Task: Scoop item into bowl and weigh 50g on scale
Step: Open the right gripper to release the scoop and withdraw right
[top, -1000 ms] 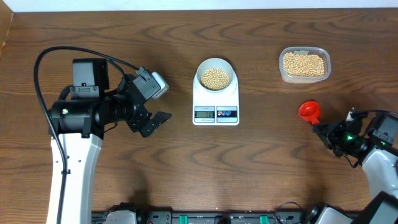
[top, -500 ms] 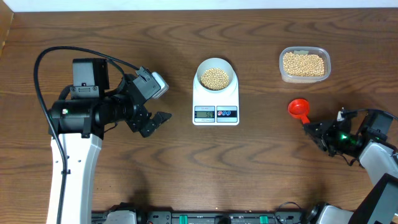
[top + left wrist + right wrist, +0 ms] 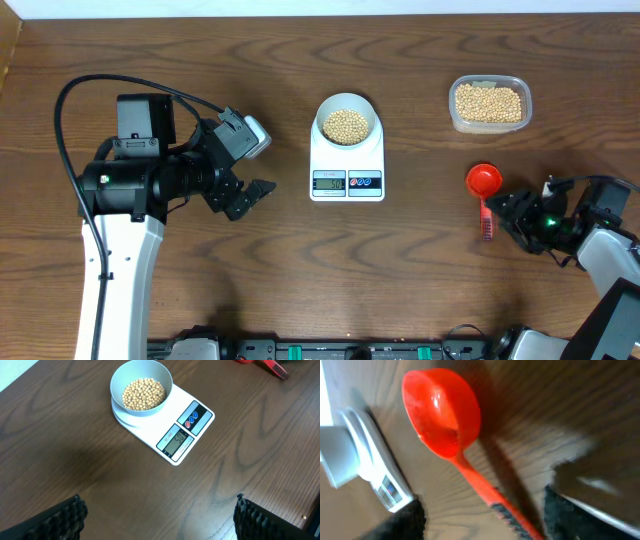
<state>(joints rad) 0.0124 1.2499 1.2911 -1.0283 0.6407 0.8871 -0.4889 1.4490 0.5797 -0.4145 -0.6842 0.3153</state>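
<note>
The pale bowl [image 3: 346, 103] holds tan beans [image 3: 346, 125] and stands on the white scale [image 3: 347, 165], whose display is lit. In the left wrist view the bowl [image 3: 117, 380] of beans [image 3: 144, 394] sits on the scale [image 3: 200, 422] ahead of my left gripper [image 3: 157, 520], which is open and empty. From overhead, the left gripper [image 3: 258, 160] hovers left of the scale. An empty red scoop [image 3: 484, 181] lies on the table. My right gripper [image 3: 508, 218] is open, and the scoop's handle [image 3: 485, 490] lies loose between its spread fingers [image 3: 402, 520].
A clear plastic tub [image 3: 489, 103] of more beans stands at the back right, beyond the scoop. The left arm's black cable [image 3: 70, 95] loops over the table's left side. Bare wood lies between the scale and the scoop.
My right gripper has gone from shut on the scoop's handle to open. The scoop has dropped flat onto the table, a little left of where it was. The left arm has not moved.
</note>
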